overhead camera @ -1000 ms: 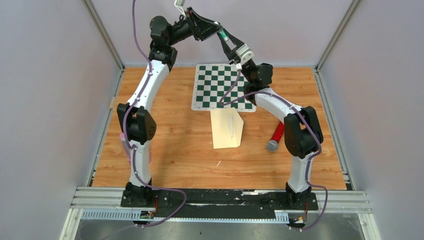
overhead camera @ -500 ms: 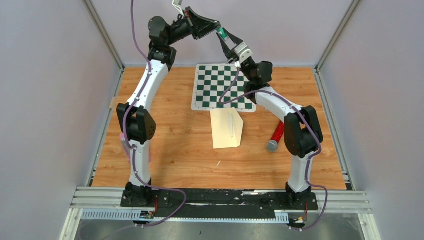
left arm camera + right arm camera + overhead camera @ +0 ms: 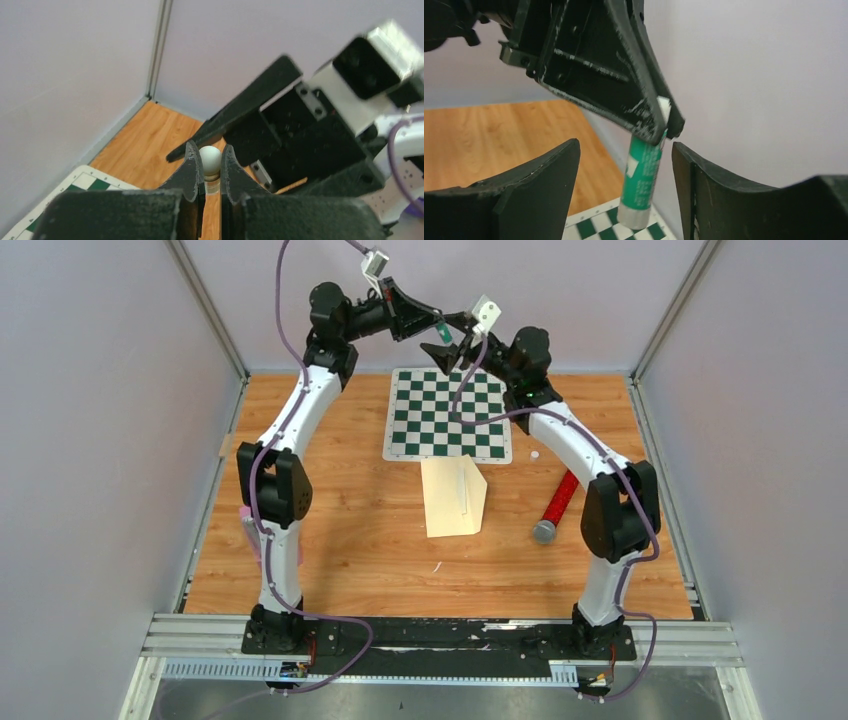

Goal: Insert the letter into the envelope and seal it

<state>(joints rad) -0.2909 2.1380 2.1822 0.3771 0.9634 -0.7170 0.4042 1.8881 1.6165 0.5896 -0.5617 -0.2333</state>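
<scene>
Your right gripper (image 3: 625, 150) has sprung wide, its wrist turned, beside the left gripper (image 3: 211, 155), which now alone pinches the green glue stick (image 3: 640, 182) by its white end, high over the chessboard (image 3: 445, 415), seemingly handed across for sealing. Nearer you, the envelope (image 3: 452, 498) lies unmoved mid-table; no letter shows separately.

The right fingers (image 3: 544, 185) are matt black plastic with a faintly grainy face. Between them is a glue stick (image 3: 640, 182) of smooth green plastic, slightly glossy, with white print. The left fingers (image 3: 639, 107) at its top are the same black plastic, scuffed and flecked white along the edges. Below the fingers, the desk (image 3: 484, 135) is smooth wood-grain and the envelope (image 3: 450, 505) is matt cream paper.
</scene>
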